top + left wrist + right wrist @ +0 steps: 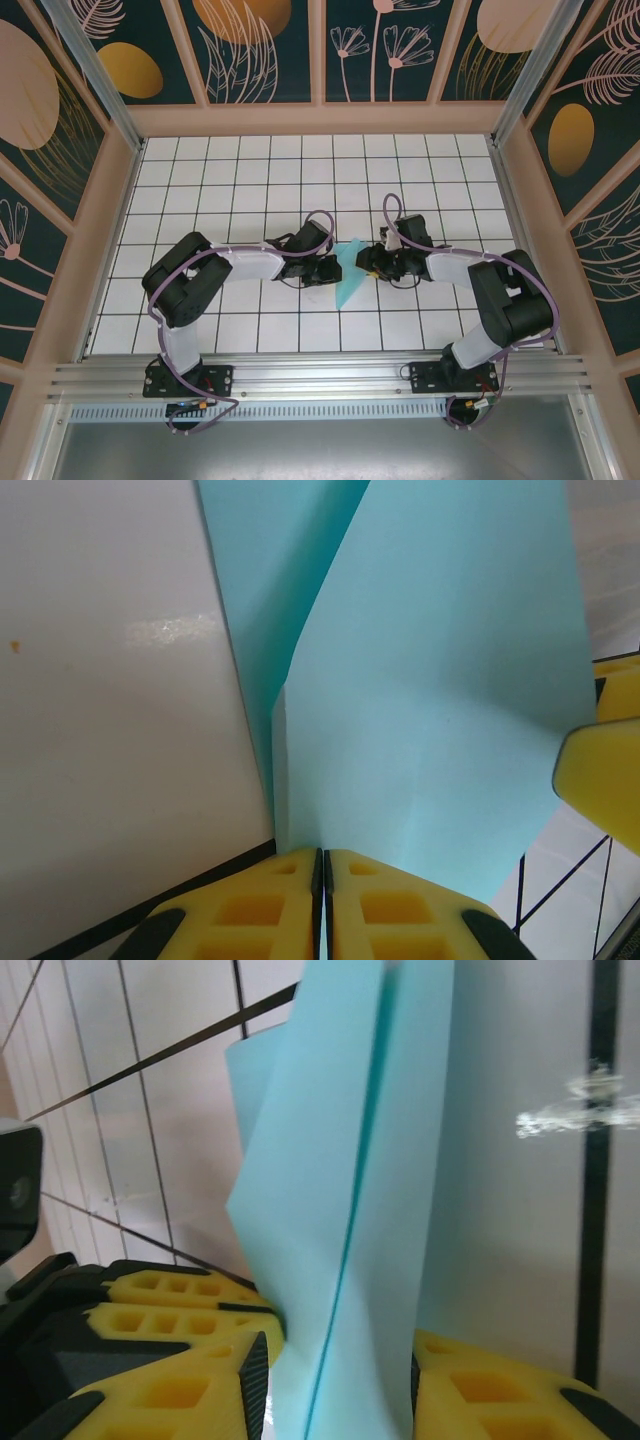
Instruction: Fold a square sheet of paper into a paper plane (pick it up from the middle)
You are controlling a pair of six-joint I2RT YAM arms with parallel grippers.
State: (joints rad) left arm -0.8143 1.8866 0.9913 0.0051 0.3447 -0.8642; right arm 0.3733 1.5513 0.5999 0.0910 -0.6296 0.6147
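Where the 2 arms meet at the middle of the table [240, 170], we find the paper [349, 272] between their grippers. From above it reads as a narrow turquoise shape, broader at its far end and tapering towards the near edge. It sits just in front of the centre of the tiled surface.

Left gripper [330, 270]: it reaches in from the left. Its wrist view shows the 2 yellow fingers pressed together, with only a thin dark seam between them. The lower edge of the paper is pinched in that seam. Above the grip the paper opens into 2 flaps that meet along 1 crease. A yellow finger [605, 780] of the other gripper shows at the right border, just beside the paper.

Right gripper [369, 263]: it reaches in from the right. Its wrist view shows the fingers set moderately apart, 1 on each side of the folded paper. The layers lie in the gap, but the pads are not closed on them. We do not record this as a grip on the paper yet. A sharp fold line runs up the paper away from this gripper.
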